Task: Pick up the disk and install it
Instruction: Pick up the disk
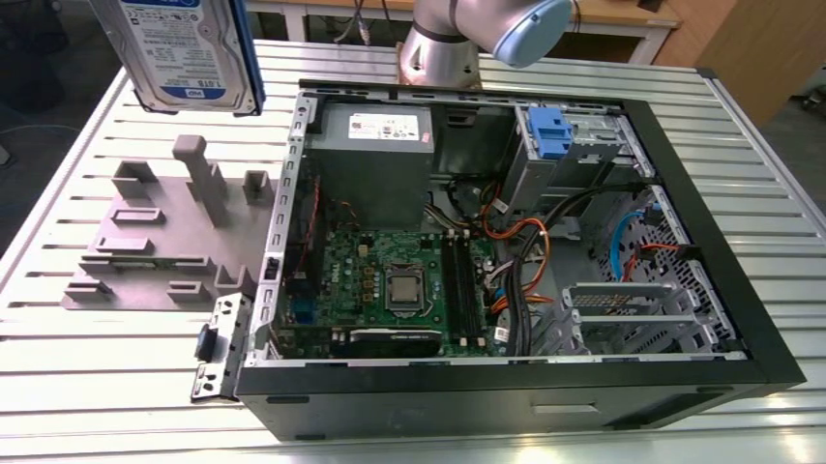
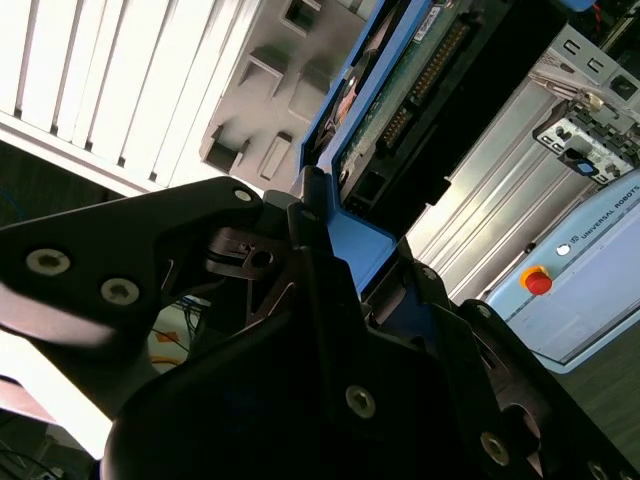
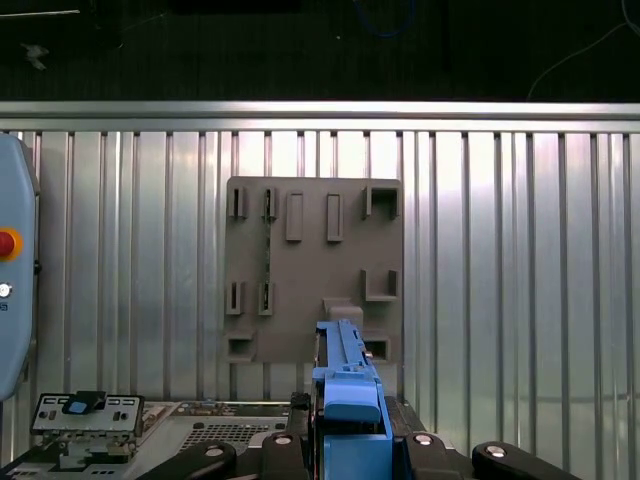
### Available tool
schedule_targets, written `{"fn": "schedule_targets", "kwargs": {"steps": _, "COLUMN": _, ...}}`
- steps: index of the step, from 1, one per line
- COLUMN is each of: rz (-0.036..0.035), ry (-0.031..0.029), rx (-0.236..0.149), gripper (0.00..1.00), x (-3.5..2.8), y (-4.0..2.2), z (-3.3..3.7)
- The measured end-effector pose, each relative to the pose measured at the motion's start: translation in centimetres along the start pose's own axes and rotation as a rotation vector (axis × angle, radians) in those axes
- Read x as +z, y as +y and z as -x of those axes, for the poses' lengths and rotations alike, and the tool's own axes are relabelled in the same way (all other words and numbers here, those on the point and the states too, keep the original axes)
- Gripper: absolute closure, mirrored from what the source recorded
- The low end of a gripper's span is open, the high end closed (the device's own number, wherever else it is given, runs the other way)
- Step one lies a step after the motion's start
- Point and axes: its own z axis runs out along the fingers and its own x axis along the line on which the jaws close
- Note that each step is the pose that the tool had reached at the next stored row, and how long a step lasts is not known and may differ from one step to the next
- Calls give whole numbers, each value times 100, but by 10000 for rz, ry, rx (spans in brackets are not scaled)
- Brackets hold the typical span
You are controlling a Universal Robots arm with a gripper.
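Disk (image 1: 191,53) aloft above the grey holder (image 1: 162,242) on the desk (image 1: 77,387), upper part cut off in the exterior view, end effector (image 3: 350,440) clamped on its blue frame, fingertips largely hidden, open computer case (image 1: 452,396) beside.

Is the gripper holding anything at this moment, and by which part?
The gripper holds the disk, its fingers clamped on the blue frame at one end.
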Motion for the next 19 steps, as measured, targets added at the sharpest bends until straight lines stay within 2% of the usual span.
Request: {"fn": "schedule_targets", "kwargs": {"steps": 19, "rz": 0, "ry": 1, "rx": -1, "gripper": 63, "x": 0, "y": -10, "z": -4}}
